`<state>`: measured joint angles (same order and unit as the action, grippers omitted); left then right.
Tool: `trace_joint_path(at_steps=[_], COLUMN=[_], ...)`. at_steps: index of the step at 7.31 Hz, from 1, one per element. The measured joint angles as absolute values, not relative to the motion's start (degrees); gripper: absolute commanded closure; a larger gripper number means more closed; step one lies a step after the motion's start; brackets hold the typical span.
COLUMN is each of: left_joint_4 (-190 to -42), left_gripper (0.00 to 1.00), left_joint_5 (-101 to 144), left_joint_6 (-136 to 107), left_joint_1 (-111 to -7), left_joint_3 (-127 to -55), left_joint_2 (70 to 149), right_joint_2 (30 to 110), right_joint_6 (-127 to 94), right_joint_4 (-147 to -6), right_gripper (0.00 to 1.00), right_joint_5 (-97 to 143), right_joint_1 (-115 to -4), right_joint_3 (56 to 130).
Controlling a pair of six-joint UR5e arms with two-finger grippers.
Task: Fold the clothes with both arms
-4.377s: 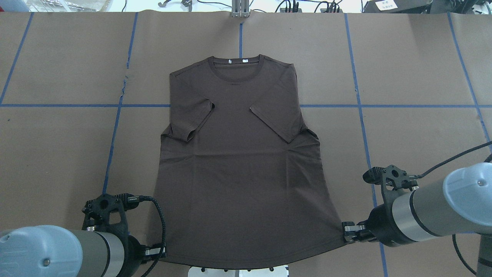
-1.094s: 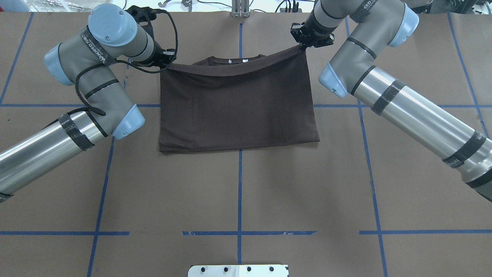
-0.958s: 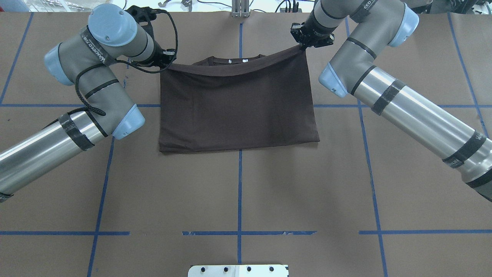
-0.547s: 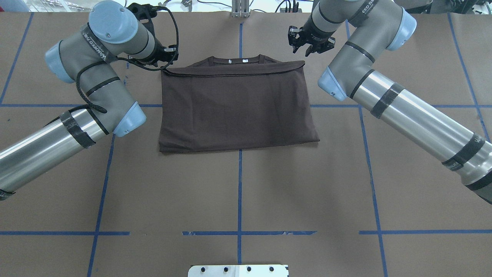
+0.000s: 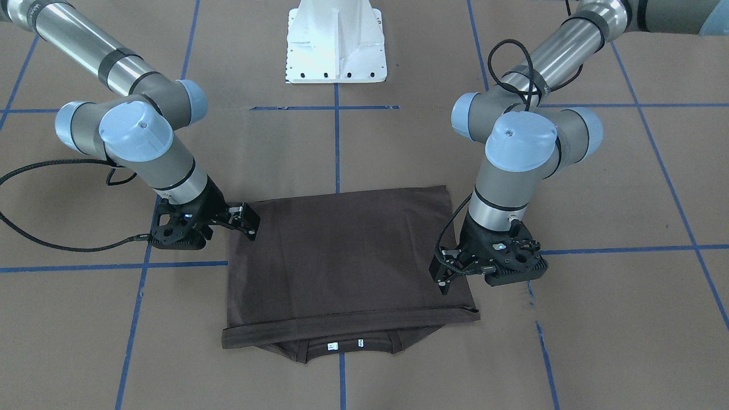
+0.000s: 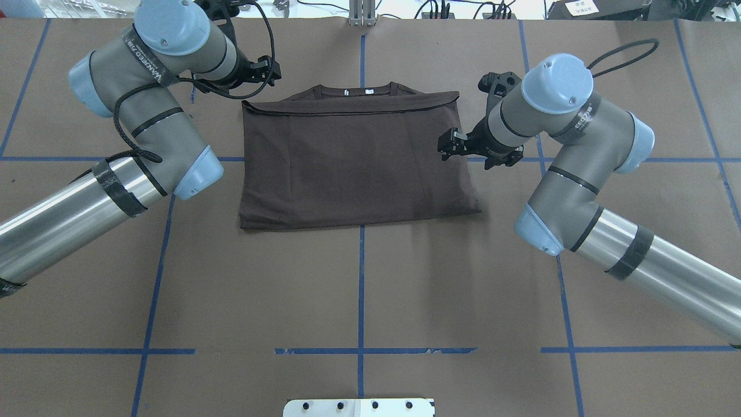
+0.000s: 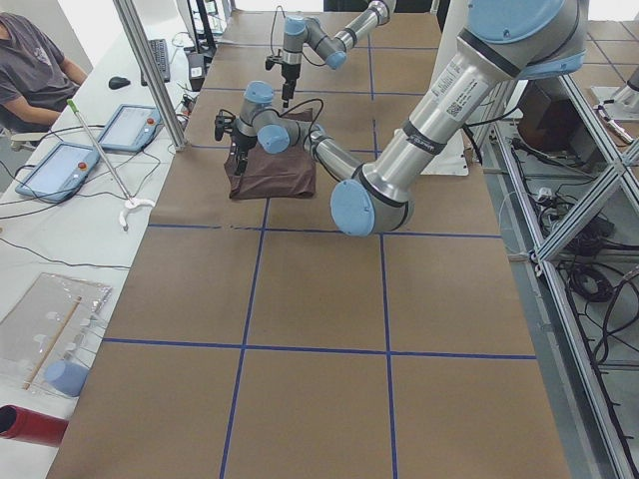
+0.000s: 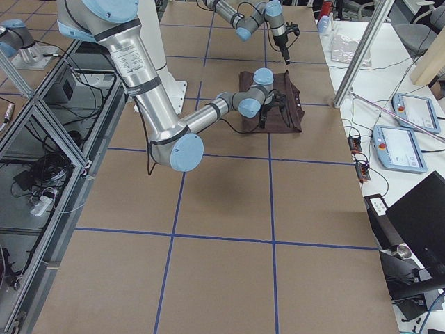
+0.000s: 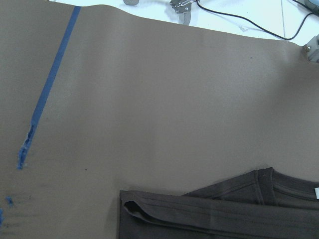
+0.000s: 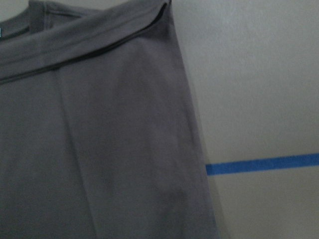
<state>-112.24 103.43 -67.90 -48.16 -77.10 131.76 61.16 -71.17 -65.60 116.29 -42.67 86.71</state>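
Both grippers are standing with jaws apart and holding nothing: the left gripper point(image 6: 271, 67) is hovering just past a collar-end corner of the T-shirt point(image 6: 359, 162), and the right gripper point(image 6: 450, 145) is hanging over the opposite side edge. You are looking at the T-shirt lying flat on the worktop point(image 6: 359, 289), doubled hem-to-collar, so that fold is reading as done. You are likely needing fresh grasps along one side edge for a crosswise fold.

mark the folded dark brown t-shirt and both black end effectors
folded dark brown T-shirt point(image 6: 356, 162), overhead view, middle of top layer
black right end effector point(image 6: 444, 146), overhead view, between fingertips
black left end effector point(image 5: 446, 279), front-facing view, between fingertips
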Motion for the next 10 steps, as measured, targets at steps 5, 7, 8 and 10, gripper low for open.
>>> trace_joint_path(at_steps=[5, 7, 8, 10], left_joint_4=[-112.2, -112.3, -112.2, -112.0], left_gripper=[0.00, 0.00, 0.00, 0.00], left_joint_5=[103.4, 103.4, 103.4, 103.5], left_joint_6=[-67.7, -67.6, -67.5, -67.3], left_joint_1=[-48.1, -48.1, -48.1, -48.2], left_joint_3=[-78.1, -78.2, -78.4, -79.1], left_joint_2=[131.4, 131.4, 131.4, 131.3], right_joint_2=[65.0, 65.5, 65.7, 66.1], right_joint_6=[-71.1, -70.9, -70.7, -70.3], right_joint_4=[-65.6, -65.6, -65.6, -65.4], right_gripper=[0.01, 0.26, 0.86, 1.00], right_joint_5=[116.6, 116.9, 117.4, 118.7], right_joint_1=[-39.4, -38.7, -38.5, -38.4], right_joint_3=[88.7, 88.7, 88.7, 88.7])
